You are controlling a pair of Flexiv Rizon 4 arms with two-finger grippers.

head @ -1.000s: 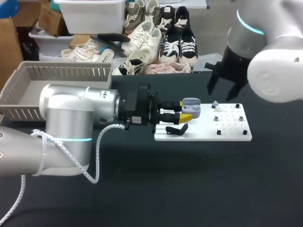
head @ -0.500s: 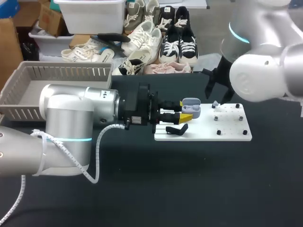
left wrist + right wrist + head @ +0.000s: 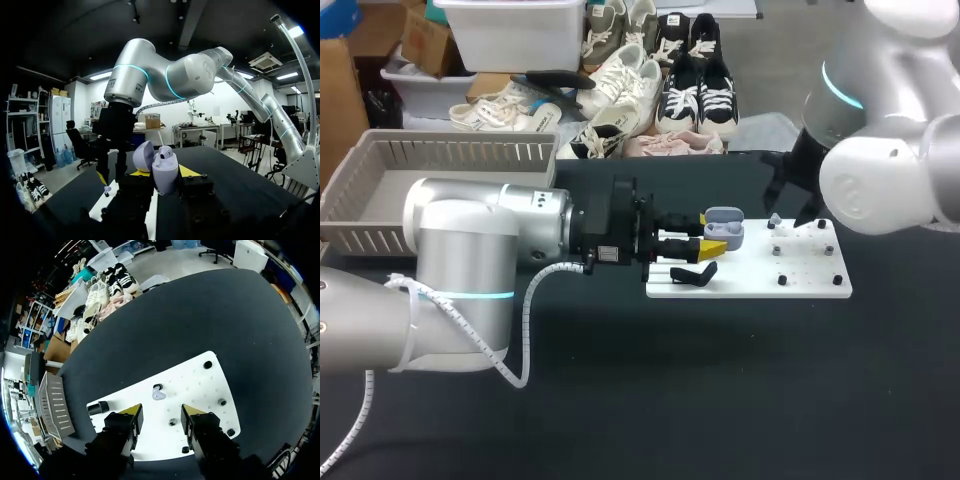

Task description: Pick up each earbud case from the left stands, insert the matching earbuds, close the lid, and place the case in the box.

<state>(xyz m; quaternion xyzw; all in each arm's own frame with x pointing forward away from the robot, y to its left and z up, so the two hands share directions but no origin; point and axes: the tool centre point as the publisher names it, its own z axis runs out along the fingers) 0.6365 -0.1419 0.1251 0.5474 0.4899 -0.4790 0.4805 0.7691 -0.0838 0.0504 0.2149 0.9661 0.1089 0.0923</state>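
An earbud case (image 3: 725,222) (image 3: 165,174), pale lavender with its lid (image 3: 143,156) up, sits in my left gripper (image 3: 715,238) (image 3: 164,186), which is shut on it over the back-left part of the white board (image 3: 800,280). A small pale earbud (image 3: 775,221) (image 3: 158,394) stands on a peg of the board. My right gripper (image 3: 798,205) (image 3: 161,416) hangs open just above and behind that earbud, with nothing between its yellow fingertips (image 3: 131,411). In the left wrist view the right gripper (image 3: 111,172) stands over the board beyond the case.
A black stand (image 3: 692,273) (image 3: 98,407) sits at the board's left end. Several black pegs (image 3: 781,280) (image 3: 207,364) dot the board's right half. A grey slatted basket (image 3: 450,150) (image 3: 55,405) stands at the table's far left. Bare dark tabletop (image 3: 720,400) lies in front.
My right arm has swung about over the board's far edge, and its gripper now hangs slightly lower by the earbud. The left arm and the case have kept still.
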